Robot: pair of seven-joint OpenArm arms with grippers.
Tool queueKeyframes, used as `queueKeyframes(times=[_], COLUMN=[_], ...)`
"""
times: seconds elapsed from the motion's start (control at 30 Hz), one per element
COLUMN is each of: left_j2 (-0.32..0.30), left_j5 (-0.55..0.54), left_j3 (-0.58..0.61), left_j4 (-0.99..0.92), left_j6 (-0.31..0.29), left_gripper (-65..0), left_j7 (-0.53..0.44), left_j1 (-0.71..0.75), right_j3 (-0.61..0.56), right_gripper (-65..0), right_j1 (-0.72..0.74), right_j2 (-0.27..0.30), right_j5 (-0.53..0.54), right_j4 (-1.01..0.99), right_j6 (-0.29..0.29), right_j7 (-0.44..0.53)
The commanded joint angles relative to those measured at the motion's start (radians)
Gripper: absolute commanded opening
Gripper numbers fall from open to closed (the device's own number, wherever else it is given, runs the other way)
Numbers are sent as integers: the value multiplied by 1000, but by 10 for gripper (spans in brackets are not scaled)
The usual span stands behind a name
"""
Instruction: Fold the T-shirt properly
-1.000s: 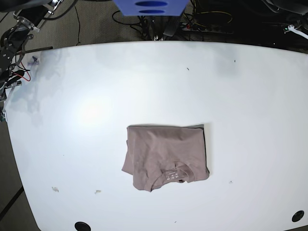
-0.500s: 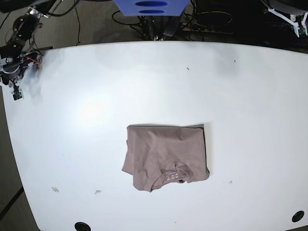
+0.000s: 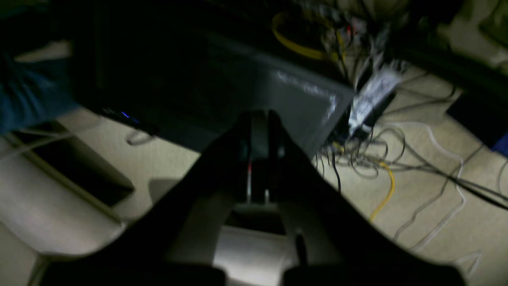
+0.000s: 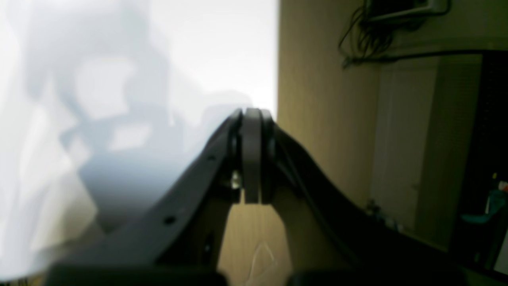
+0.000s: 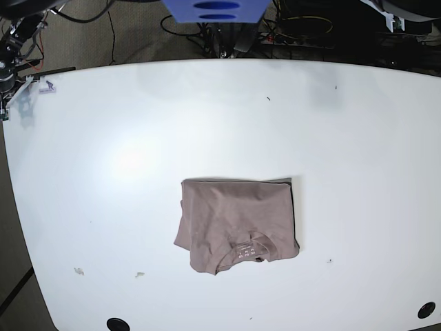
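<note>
Mid-table, the folded dusty-mauve cotton T-shirt [image 5: 238, 226] lies ringed by bare white tabletop [image 5: 344, 152], both grippers' jaws together at the far corners.

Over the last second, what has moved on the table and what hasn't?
Both arms drew back from the table: the right arm slid along the base view's left edge toward the far corner, and the left arm retreated to the top right corner. The right tool and the left tool are shut, holding nothing. The T-shirt lies folded, unmoved.
</note>
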Motion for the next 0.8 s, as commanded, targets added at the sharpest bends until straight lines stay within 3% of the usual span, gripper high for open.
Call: queueKeyframes(times=[0.0, 0.6, 0.77], left_j2=[-9, -9, -9], left_j5=[38, 61, 61], left_j3=[-2, 39, 47], left_j4=[-17, -73, -97], left_j6=[5, 5, 5], left_gripper=[-650, -650, -650], left_j7=[-37, -56, -69], left_j1=[15, 18, 20], right_j3=[11, 110, 158], right_gripper=[-650, -650, -650], right_j1=[-36, -69, -76], right_j2=[-11, -7, 35], right_j5=[-2, -3, -45], right_j4=[-84, -444, -523], right_j6=[69, 69, 69], right_j7=[-21, 221, 272])
